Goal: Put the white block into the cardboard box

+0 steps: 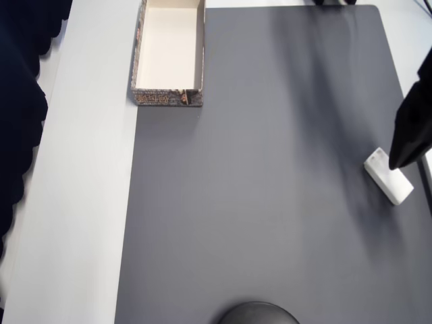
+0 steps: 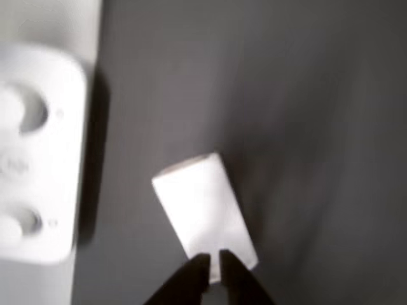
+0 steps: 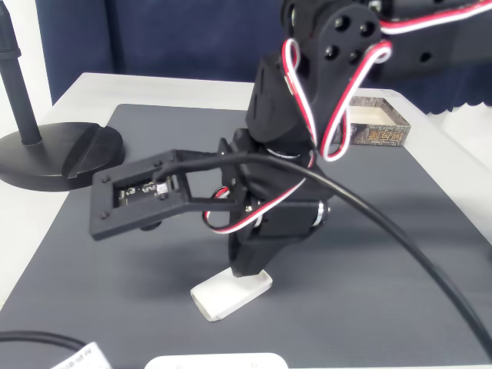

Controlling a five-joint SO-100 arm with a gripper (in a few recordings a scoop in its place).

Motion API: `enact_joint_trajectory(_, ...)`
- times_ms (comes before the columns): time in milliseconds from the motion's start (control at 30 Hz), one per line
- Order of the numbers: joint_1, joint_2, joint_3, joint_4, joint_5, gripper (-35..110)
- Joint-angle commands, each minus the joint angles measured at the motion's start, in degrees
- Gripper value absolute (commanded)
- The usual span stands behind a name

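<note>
Hanging low over the dark grey mat [image 1: 256, 189], the black gripper [image 2: 212, 267] has its tips right at one end of the white block [image 2: 205, 206]. In the wrist view the two fingers [image 2: 194, 276] are nearly together, with only a thin slit between them, and they sit over the block's near edge; I cannot tell whether they actually pinch it. The block lies flat on the mat, near its right edge in the overhead view, turned at a slant. The cardboard box [image 1: 170, 94] stands well apart from it at the mat's far left corner, partly on the pale counter [image 1: 81, 202], its cream inside bare. A black round stand base [image 3: 54, 157] rests by the mat's edge in the fixed view.
</note>
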Motion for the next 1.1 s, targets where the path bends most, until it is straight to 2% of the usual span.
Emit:
enact_joint_trajectory(0,-0.7,0.5,-4.0,1.1,8.3,-2)
enact_joint_trajectory(100,-0.5,0.5,-4.7,1.1,12.9,-2)
enact_joint_trajectory(567,0.7,0.6,-4.8,1.2,21.4,-2)
enact_joint_trajectory(1067,1.1,0.5,-4.6,1.1,22.9,-2)
